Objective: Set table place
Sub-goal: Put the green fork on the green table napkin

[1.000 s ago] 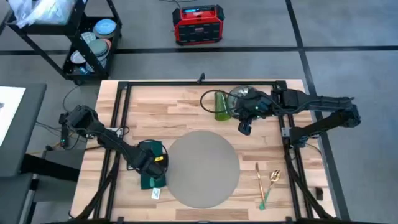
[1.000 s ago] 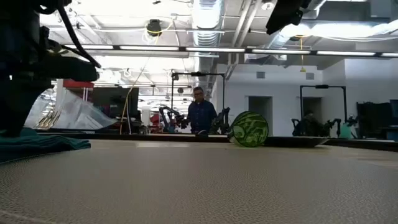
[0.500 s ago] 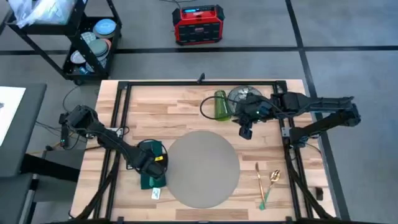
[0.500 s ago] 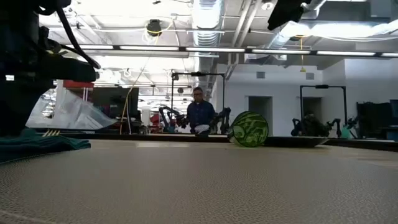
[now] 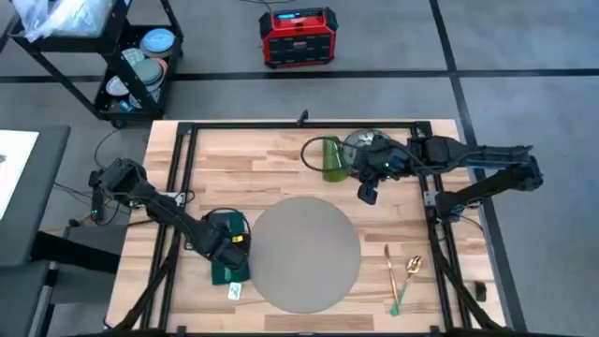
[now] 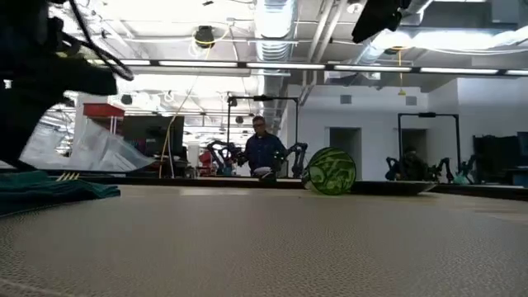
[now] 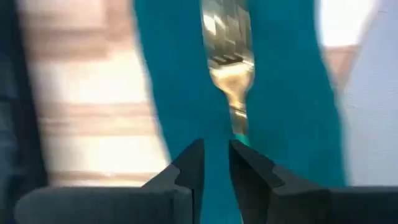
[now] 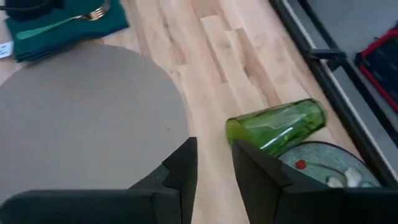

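Observation:
The round grey placemat lies in the middle of the wooden table. Left of it lies a dark green napkin with a gold fork on it. My left gripper hovers just above the napkin, open by a narrow gap, with the fork's head ahead of its fingertips. At the far right a green glass lies on its side beside a dark floral plate. My right gripper hangs above the table near the glass, open by a narrow gap and holding nothing.
A gold knife and a gold spoon lie at the table's near right. A small white tag lies near the napkin. Black frame rails run along the table's sides. A black cart and a red box stand beyond the far edge.
My left gripper has risen off the napkin. The fork has come down onto the napkin.

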Tool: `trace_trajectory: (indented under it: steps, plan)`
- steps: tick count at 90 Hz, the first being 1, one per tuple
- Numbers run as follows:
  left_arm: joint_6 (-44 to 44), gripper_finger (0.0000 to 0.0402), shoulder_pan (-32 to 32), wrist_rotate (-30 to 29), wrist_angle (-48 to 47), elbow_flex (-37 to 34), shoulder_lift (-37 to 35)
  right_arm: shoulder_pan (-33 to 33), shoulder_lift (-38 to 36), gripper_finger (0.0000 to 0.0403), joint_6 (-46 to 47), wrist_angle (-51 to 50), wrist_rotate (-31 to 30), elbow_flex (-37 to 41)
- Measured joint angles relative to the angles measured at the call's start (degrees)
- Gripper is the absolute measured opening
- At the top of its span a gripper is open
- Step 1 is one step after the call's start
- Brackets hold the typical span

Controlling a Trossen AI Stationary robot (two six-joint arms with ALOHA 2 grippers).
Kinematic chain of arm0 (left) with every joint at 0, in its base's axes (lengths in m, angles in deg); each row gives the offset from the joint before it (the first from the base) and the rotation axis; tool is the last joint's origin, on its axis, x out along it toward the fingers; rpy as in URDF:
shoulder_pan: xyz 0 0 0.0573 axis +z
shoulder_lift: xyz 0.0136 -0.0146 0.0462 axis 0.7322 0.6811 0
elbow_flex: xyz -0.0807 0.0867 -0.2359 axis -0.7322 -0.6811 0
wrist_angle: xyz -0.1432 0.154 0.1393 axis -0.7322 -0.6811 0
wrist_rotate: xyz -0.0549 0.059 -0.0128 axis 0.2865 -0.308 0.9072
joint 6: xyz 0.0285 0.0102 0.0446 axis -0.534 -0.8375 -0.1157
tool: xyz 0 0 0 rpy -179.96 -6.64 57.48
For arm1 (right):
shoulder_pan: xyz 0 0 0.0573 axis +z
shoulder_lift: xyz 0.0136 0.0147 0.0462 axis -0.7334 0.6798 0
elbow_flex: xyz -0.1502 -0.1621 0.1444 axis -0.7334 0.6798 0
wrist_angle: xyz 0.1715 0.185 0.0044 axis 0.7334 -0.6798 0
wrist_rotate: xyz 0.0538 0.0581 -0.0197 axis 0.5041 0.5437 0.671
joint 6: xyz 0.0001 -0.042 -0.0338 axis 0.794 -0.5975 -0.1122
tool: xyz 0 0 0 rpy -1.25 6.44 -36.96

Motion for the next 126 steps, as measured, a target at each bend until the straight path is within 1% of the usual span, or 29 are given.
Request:
trace_trajectory:
  steps: [8, 14, 19, 27, 38, 52, 77, 93, 106, 114, 120, 126]
  plan:
    - [0.8, 0.0031, -0.1, -1.3, -2.4, -0.7, 0.0, -0.3, 0.0, 0.0063, 0.0, 0.0, 0.0, 0.0]
    - [-1.2, 0.0012, 0.2, -1.8, -0.4, -1.7, 0.0, -0.3, 0.0, 0.0056, 0.0, 0.0, 0.0, 0.0]
    - [-2.4, 0.0004, 0.4, -1.9, 1.6, -2.9, 0.0, -0.3, 0.0, 0.0051, 0.0, 0.0, 0.0, 0.0]
    - [-2.7, 0.0002, 0.8, -2.0, 4.3, -5.0, 0.0, -0.3, 0.0, 0.0041, 0.0, 0.0, 0.0, 0.0]
    - [-2.8, 0.0001, 1.5, -1.7, 4.0, -7.3, 0.0, -0.3, 0.0, 0.0027, 0.0, 0.0, 0.0, 0.0]
    - [-5.6, 0.0000, 2.4, -1.3, 5.4, -9.6, 0.0, -0.3, 0.0, 0.0010, 0.0, 0.0, 0.0, 0.0]
    - [-10.4, 0.0000, 3.8, -1.3, 8.5, -12.7, -0.1, -1.1, 0.0, 0.0003, -2.4, 0.4, 0.0, 0.0]
    - [-17.1, 0.0000, 6.6, -1.3, 8.3, -14.0, -0.1, -3.7, 0.0, 0.0003, -5.8, 1.9, 0.0, 0.0]
    - [-26.9, 0.0000, 8.9, -1.3, 8.4, -14.1, -0.1, -6.0, 0.0, 0.0003, -9.3, 3.8, 0.2, 0.0]
    - [-31.3, 0.0000, 10.0, -1.4, 8.4, -14.1, -0.1, -7.5, 0.0, 0.0003, -11.9, 4.8, 0.2, 0.0]
    - [-32.9, 0.0000, 10.5, -1.4, 8.5, -14.1, -0.1, -8.7, 0.0, 0.0003, -13.2, 5.8, 0.3, 0.0]
    - [-32.4, 0.0000, 10.8, -1.3, 8.6, -14.0, -0.1, -9.8, 0.0, 0.0003, -14.0, 6.5, 0.5, 0.0]
